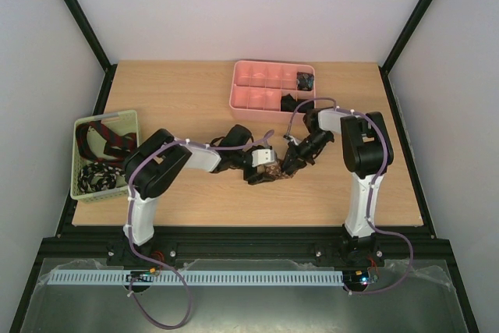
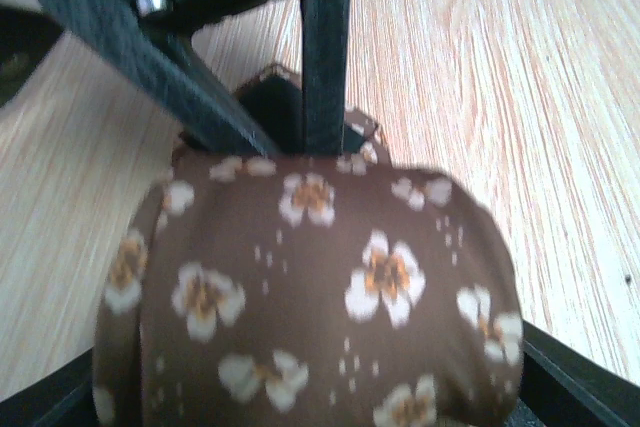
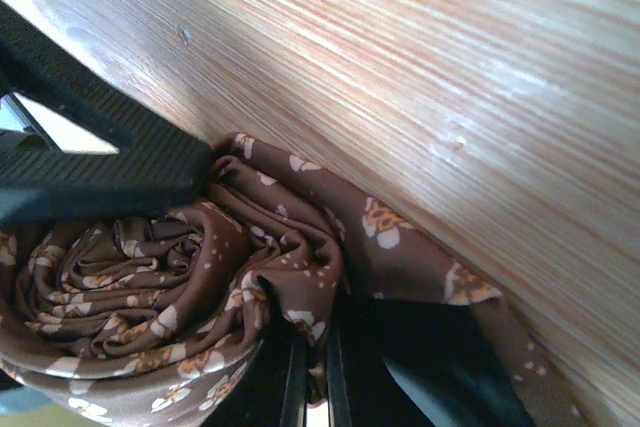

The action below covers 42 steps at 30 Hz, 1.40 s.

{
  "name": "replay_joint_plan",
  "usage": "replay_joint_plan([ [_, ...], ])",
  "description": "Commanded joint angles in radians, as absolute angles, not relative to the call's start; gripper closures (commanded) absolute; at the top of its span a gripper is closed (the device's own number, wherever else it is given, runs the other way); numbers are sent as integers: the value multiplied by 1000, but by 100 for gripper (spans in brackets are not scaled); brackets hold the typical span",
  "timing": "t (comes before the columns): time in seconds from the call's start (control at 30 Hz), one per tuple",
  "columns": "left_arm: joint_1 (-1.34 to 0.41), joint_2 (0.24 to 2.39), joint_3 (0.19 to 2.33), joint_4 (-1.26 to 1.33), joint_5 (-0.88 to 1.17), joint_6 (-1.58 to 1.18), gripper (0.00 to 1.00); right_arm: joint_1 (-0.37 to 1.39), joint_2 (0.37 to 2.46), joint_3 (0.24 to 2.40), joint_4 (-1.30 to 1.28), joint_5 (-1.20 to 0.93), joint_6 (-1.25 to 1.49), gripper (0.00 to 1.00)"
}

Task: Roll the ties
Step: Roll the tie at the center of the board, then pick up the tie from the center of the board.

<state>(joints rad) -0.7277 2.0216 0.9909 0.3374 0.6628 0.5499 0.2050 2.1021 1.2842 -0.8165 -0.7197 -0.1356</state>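
1. Brown tie (image 2: 320,287) with the little pale flowers fills the bottom of the left wrist view. It's wound into a fat roll lying on the wooden table (image 1: 195,107), roughly mid-table between the two arms.
2. Left gripper (image 1: 263,169): spread wide. Its fingers (image 2: 575,382) sit one at each side of the roll and the fabric touches both, so I'd call it holding.
3. Right gripper (image 3: 312,387): clamped tight, with a fold of the tie's edge pinched between its tips, on the side of the roll away from the left wrist camera.
4. Long axis of the roll runs near to far in the left wrist view, between the fingers. Its spiral end faces the right wrist camera.
5. Hard bits: the roll's lower edge is cut off and blurry up close. From above, both grippers cover most of it, so I can't tell its heading there.
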Motion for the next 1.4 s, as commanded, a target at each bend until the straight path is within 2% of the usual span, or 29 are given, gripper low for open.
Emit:
replay_joint_plan([
  [0.0, -758, 2043, 1051, 321, 664, 534, 24, 215, 2163, 1269, -835, -538, -163, 99],
  [0.17, -763, 2061, 1048, 368, 686, 470, 33, 215, 2165, 1271, -827, -535, -160, 99],
  [0.37, -769, 2087, 1030, 342, 644, 472, 62, 211, 2153, 1291, -833, -523, -169, 98],
  [0.43, -769, 2080, 1007, 324, 625, 497, 65, 202, 2134, 1305, -852, -539, -180, 90],
  [0.57, -770, 2083, 992, 261, 586, 520, 68, 200, 2063, 1325, -892, -630, -213, 68],
  [0.97, -787, 2098, 1000, 168, 489, 526, 69, 89, 1967, 1249, -948, -664, -192, 40],
  [1.07, -789, 2100, 1003, 161, 486, 531, 69, 70, 1960, 1231, -919, -645, -171, 26],
  [1.13, -791, 2101, 1005, 160, 484, 531, 69, 67, 1961, 1213, -894, -626, -154, 24],
  [1.23, -796, 2109, 1012, 155, 482, 526, 69, 69, 1982, 1177, -835, -666, -125, 14],
  [1.37, -802, 2119, 1020, 148, 474, 519, 69, 77, 2021, 1160, -764, -755, -97, 13],
])
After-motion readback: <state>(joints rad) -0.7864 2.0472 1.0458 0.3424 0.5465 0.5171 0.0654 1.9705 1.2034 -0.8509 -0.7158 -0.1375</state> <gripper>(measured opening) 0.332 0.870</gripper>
